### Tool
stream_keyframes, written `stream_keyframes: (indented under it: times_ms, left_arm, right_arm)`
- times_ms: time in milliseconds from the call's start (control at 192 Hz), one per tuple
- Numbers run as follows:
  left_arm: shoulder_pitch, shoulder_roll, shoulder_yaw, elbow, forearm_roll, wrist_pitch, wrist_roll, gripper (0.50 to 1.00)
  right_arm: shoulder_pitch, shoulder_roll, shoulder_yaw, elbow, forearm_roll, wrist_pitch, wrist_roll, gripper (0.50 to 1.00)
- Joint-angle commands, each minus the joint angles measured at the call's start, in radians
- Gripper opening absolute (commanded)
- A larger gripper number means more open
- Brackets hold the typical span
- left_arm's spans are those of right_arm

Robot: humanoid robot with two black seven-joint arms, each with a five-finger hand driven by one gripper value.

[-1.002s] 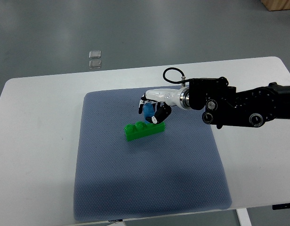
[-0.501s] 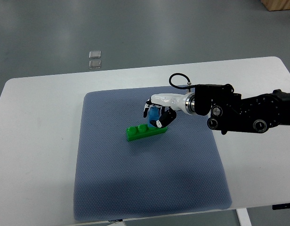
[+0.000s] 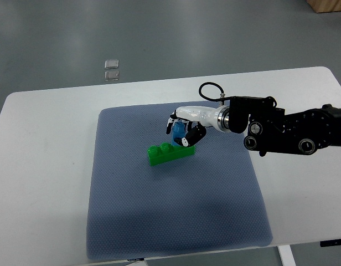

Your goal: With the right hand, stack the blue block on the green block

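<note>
Right hand [image 3: 184,128] fingers pinching blue block [image 3: 177,131]; green block [image 3: 170,152] just below them, long axis rising rightward

Lab-like room — bare grey floor [image 3: 60,33], white table [image 3: 43,166], blue mat [image 3: 176,210].

white table [image 3: 48,166] (blue mat [image 3: 170,216]), grey floor [image 3: 159,33].

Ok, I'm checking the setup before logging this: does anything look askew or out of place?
Nothing stands out. The green block lies at a slant on the flat mat, and the right hand holds the blue block just above it.
</note>
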Motion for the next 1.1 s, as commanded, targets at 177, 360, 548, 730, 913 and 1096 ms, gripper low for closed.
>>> stream_keyframes:
  times_ms: [177, 360, 548, 730, 913, 1096]
  left_arm:
    - [0.000, 0.000, -0.001, 0.000, 0.000, 0.000, 0.000, 1.000]
    - [0.000, 0.000, -0.001, 0.000, 0.000, 0.000, 0.000, 1.000]
    - [0.002, 0.000, -0.001, 0.000, 0.000, 0.000, 0.000, 1.000]
    - [0.002, 0.000, -0.001, 0.000, 0.000, 0.000, 0.000, 1.000]
    - [0.002, 0.000, -0.001, 0.000, 0.000, 0.000, 0.000, 1.000]
    - [0.002, 0.000, -0.001, 0.000, 0.000, 0.000, 0.000, 1.000]
  right_arm:
    - [-0.020, 0.001, 0.003, 0.004, -0.007, -0.023, 0.020, 0.570]
    - [-0.035, 0.001, 0.003, 0.004, -0.018, -0.028, 0.023, 0.570]
    - [-0.049, 0.006, 0.003, 0.004, -0.031, -0.052, 0.037, 0.570]
    - [-0.072, 0.007, 0.004, 0.004, -0.058, -0.072, 0.052, 0.570]
    - [-0.089, 0.009, 0.006, 0.004, -0.061, -0.091, 0.055, 0.570]
    - [-0.099, 0.010, 0.026, 0.002, -0.068, -0.098, 0.060, 0.570]
